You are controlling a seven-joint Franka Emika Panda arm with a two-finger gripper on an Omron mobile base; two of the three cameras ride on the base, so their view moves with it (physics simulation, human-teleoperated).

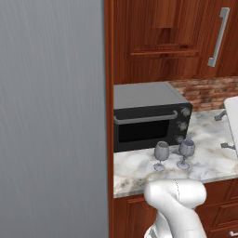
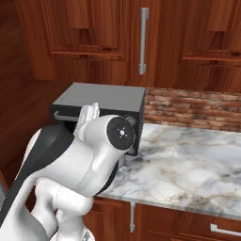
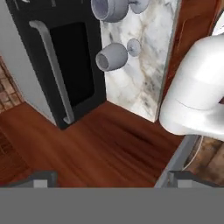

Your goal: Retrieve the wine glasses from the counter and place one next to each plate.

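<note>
Your gripper [image 3: 109,183] hangs with jaws spread wide and empty; ahead of them, two clear stemmed wine glasses [image 3: 114,56] [image 3: 110,8] stand on the marbled stone counter [image 3: 144,83], beside the black toaster oven [image 3: 65,65].

A home kitchen, seen at the worktop.

A marbled stone counter [image 1: 204,158] runs across mid-frame over reddish wooden cabinets [image 2: 94,33] with silver bar handles; a dark toaster oven [image 1: 146,118] sits at the centre, a brick backsplash [image 2: 193,108] at right, two wine glasses [image 1: 161,154] before it.
</note>
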